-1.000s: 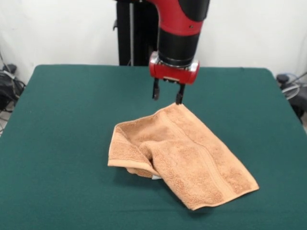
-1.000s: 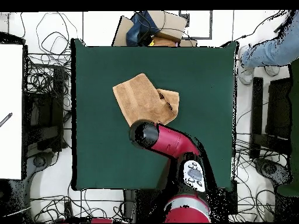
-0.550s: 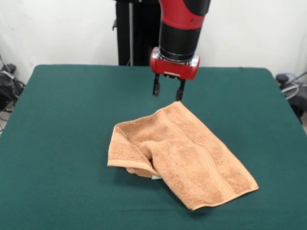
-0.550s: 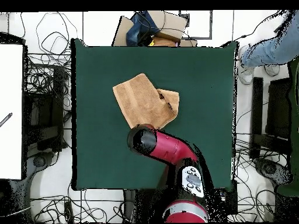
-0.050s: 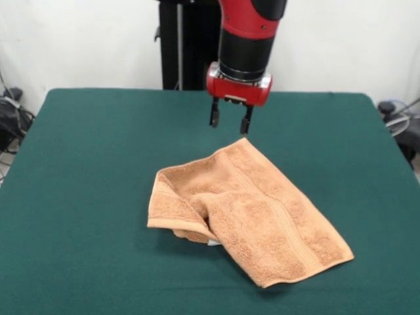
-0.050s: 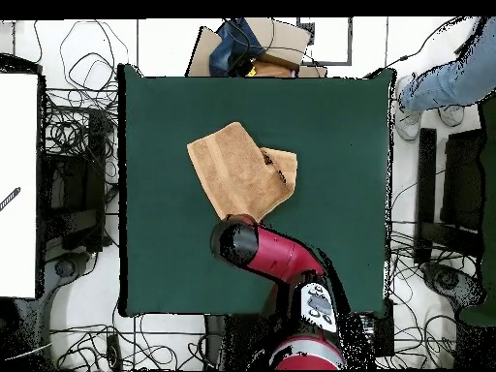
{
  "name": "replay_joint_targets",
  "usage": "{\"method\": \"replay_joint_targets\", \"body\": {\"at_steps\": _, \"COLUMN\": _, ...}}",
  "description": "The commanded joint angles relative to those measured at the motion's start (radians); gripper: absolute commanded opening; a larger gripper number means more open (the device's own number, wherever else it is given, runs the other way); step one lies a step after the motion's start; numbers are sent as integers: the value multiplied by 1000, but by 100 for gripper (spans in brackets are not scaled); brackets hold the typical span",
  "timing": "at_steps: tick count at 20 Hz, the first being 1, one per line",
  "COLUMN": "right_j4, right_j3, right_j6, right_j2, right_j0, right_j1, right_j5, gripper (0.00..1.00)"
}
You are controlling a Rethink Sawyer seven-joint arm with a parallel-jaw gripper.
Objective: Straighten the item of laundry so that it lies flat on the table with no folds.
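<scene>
Lying rumpled on dark green felt table (image 5: 79, 197): light orange-tan terry towel (image 5: 252, 213), one side folded under. Red-and-black gripper (image 5: 229, 123) above its far corner, fingers apart, empty.

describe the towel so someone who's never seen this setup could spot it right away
Find the wide dark green table; near its middle, just below the red arm's open gripper, lies the only cloth there. It is a small orange-tan terry towel, with one side folded over itself.
</scene>
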Motion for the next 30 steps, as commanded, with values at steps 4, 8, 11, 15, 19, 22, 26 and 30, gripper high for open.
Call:
{"method": "replay_joint_targets", "body": {"at_steps": 4, "right_j4": 28, "right_j3": -15, "right_j6": 189, "right_j2": 106, "right_j0": -45, "right_j1": 42, "right_j5": -33, "gripper": 100}}
{"method": "replay_joint_targets", "body": {"at_steps": 8, "right_j4": 47, "right_j3": -79, "right_j6": 194, "right_j2": 77, "right_j0": -20, "right_j1": 55, "right_j5": 27, "gripper": 100}}
{"method": "replay_joint_targets", "body": {"at_steps": 11, "right_j4": 60, "right_j3": -129, "right_j6": 198, "right_j2": 60, "right_j0": -9, "right_j1": 72, "right_j5": 61, "gripper": 100}}
{"method": "replay_joint_targets", "body": {"at_steps": 15, "right_j4": 78, "right_j3": -166, "right_j6": 207, "right_j2": 57, "right_j0": -8, "right_j1": 102, "right_j5": 61, "gripper": 100}}
{"method": "replay_joint_targets", "body": {"at_steps": 19, "right_j4": 88, "right_j3": -200, "right_j6": 204, "right_j2": 53, "right_j0": -11, "right_j1": 122, "right_j5": 80, "gripper": 100}}
{"method": "replay_joint_targets", "body": {"at_steps": 22, "right_j4": 91, "right_j3": -217, "right_j6": 202, "right_j2": 44, "right_j0": -8, "right_j1": 121, "right_j5": 100, "gripper": 100}}
{"method": "replay_joint_targets", "body": {"at_steps": 26, "right_j4": 98, "right_j3": -238, "right_j6": 203, "right_j2": 32, "right_j0": -1, "right_j1": 118, "right_j5": 133, "gripper": 100}}
{"method": "replay_joint_targets", "body": {"at_steps": 30, "right_j4": 104, "right_j3": -267, "right_j6": 202, "right_j2": 30, "right_j0": -1, "right_j1": 126, "right_j5": 149, "gripper": 100}}
